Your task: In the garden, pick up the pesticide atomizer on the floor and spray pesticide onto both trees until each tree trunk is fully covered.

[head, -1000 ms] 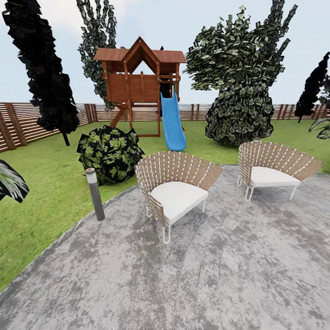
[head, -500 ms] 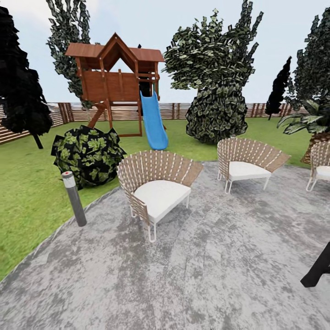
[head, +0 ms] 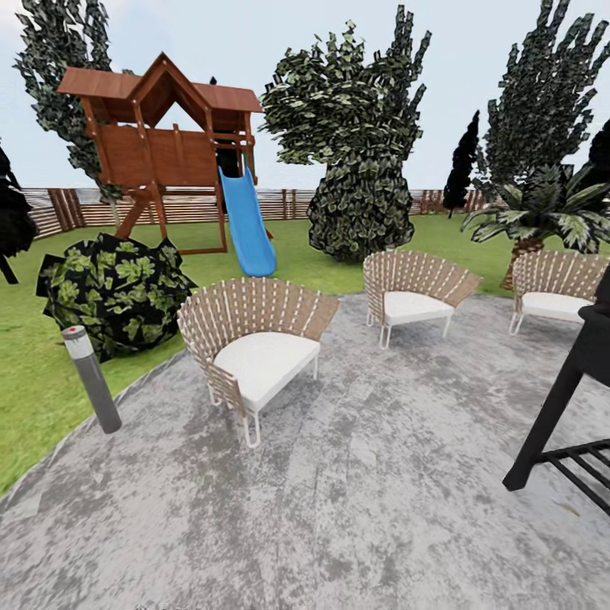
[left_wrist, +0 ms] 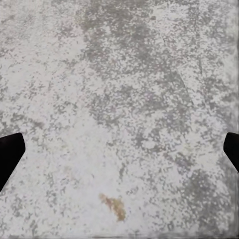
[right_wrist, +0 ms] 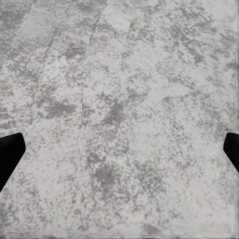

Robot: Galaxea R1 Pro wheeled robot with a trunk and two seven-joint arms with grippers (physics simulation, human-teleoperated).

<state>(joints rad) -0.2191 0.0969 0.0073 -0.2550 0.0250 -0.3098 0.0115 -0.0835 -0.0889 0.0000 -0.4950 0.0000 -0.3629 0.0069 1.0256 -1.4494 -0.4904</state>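
Note:
The pesticide atomizer is out of view, and so are the bare-trunked trees. I face the garden: a green lawn (head: 34, 398), a slatted wooden fence (head: 284, 203), a wooden playhouse (head: 161, 127) and a blue slide (head: 247, 222). Mottled grey paving (head: 356, 483) makes up the floor in front of me. My left gripper (left_wrist: 119, 152) hangs open over bare paving, its black fingertips (left_wrist: 10, 154) far apart. In the right wrist view my right gripper (right_wrist: 119, 152) is open the same way above the paving, with nothing between the fingers.
Three woven chairs with white cushions stand on the paving: near (head: 254, 339), middle (head: 411, 292) and far right (head: 555, 284). A black barbecue grill (head: 572, 398) stands close at the right. A grey bollard lamp (head: 91, 379), a leafy bush (head: 114, 292), a palm (head: 542, 207) and bushy trees (head: 352, 135) edge the lawn.
The whole head view has swung to the right, so everything has slid leftward. The black grill, a third chair and the palm have come into view at the right.

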